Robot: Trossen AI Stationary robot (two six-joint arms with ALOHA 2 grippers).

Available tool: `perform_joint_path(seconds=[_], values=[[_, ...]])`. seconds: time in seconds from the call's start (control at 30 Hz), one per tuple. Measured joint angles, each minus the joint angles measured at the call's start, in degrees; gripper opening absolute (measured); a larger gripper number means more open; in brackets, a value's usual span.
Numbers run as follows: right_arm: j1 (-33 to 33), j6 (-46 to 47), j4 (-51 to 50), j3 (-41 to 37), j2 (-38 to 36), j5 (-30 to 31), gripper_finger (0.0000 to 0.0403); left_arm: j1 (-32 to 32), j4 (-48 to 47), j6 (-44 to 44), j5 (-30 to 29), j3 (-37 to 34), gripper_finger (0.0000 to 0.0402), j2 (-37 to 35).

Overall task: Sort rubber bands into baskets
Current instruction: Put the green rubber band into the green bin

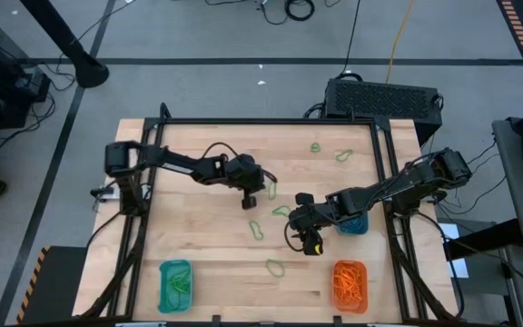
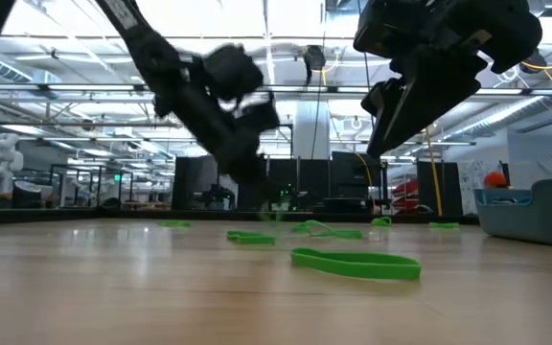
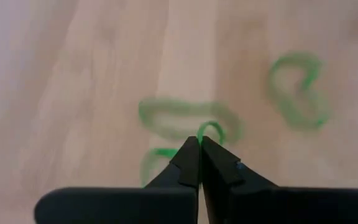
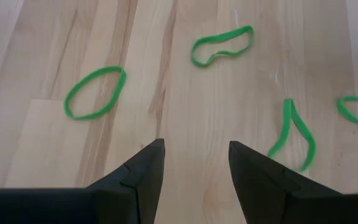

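My left gripper (image 1: 253, 193) hangs over the middle of the table, shut on a green rubber band (image 3: 210, 129). My right gripper (image 1: 311, 242) is open and empty above the table's near right part; in its wrist view (image 4: 194, 163) loose green bands (image 4: 95, 92) (image 4: 221, 45) (image 4: 294, 134) lie flat on the wood ahead of its fingers. A teal basket (image 1: 174, 283) holding green bands stands at the near left. An orange basket (image 1: 350, 283) with orange bands stands at the near right. A second teal-blue basket (image 1: 353, 223) is partly hidden under my right arm. My left gripper pinches the green rubber band between its two fingertips, with a small loop of it (image 3: 211, 126) showing just past the tips. The fingers point down at the table. How the remainder of the band hangs is hidden by the fingers.
More green bands lie loose on the wood: two at the far side (image 1: 316, 146) (image 1: 343, 155), some in the middle (image 1: 257, 229) (image 1: 281, 211), one toward the near edge (image 1: 275, 267). A black frame (image 1: 271, 122) rims the table.
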Motion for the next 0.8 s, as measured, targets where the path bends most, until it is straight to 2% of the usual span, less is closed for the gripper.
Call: perform_joint_path(seconds=[0.2,0.43,0.6,0.8], values=[[0.00,0.04,-0.03,0.00,0.00,0.00,0.0171,-5.46,-0.85,-4.25,1.27,0.07,0.0003,-9.17],[0.04,0.60,0.25,0.00,0.00,-0.04,0.0171,-17.30,-18.93,-11.05,2.64,0.09,0.0002,-20.98],[0.11,2.01,0.39,0.00,0.00,-0.10,0.0171,-29.33,-31.03,-22.80,3.17,0.09,0.0001,-27.20],[0.13,2.21,2.61,0.00,0.00,-0.20,0.0171,-43.85,-32.69,-40.07,1.53,0.07,0.0001,-29.95]])
